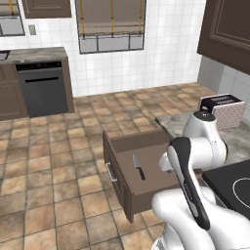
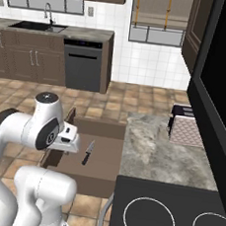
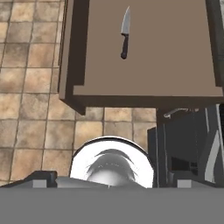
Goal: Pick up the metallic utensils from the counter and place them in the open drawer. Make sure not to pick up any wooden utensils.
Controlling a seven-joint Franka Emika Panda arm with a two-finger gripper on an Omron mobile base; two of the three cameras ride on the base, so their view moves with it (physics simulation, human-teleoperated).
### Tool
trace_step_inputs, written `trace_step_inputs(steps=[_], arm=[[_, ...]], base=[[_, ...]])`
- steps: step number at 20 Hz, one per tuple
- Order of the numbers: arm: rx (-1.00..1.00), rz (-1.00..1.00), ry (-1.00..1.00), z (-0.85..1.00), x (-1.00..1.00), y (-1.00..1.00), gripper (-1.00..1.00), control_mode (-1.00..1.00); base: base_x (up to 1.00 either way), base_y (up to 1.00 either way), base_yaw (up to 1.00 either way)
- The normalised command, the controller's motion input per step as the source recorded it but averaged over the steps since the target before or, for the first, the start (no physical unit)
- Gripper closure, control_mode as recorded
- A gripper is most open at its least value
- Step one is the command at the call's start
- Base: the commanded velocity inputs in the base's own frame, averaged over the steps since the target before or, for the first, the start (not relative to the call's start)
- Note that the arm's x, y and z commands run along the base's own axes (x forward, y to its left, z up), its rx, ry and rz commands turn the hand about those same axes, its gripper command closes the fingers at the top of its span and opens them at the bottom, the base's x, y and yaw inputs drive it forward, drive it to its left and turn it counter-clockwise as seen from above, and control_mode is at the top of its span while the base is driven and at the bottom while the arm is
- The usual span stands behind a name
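Note:
The metallic utensil, a small knife [image 1: 138, 167] [image 2: 87, 152] [image 3: 125, 33] with a grey blade and black handle, lies flat on the floor of the open drawer [image 1: 113, 161] [image 2: 103, 129] [image 3: 144, 94]. The drawer is dark brown and sticks out from under the marbled counter [image 1: 178, 122] [image 2: 155, 149]. My gripper [image 1: 164, 163] [image 2: 71, 141] [image 3: 114, 180] hangs above the drawer's near end, well clear of the knife. It is open, its tips wide apart with nothing between them. The wooden utensils are out of view.
A toaster [image 1: 222, 108] [image 2: 185, 124] stands on the counter's far end, and a black cooktop [image 1: 232, 185] [image 2: 168, 215] lies near me. A dishwasher [image 1: 44, 88] [image 2: 82, 64] and a sink [image 2: 38, 26] line the far wall. Tiled floor lies to the drawer's left.

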Motion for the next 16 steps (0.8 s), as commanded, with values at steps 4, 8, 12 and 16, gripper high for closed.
trace_step_inputs(steps=[4, 8, 12, 16], arm=[[0.00, 0.00, -0.18, 0.10, -0.28, 0.00, -1.00, -1.00], [0.00, 0.00, -0.03, 0.05, 0.00, 0.00, -1.00, -1.00], [0.00, 0.00, 0.00, 0.00, 0.00, 0.00, -1.00, -1.00], [0.00, 0.00, 0.00, 0.00, 0.00, 0.00, -1.00, -1.00]], base=[[0.00, 0.00, 0.00], [0.00, 0.00, 0.00], [0.00, 0.00, 0.00], [0.00, 0.00, 0.00]])
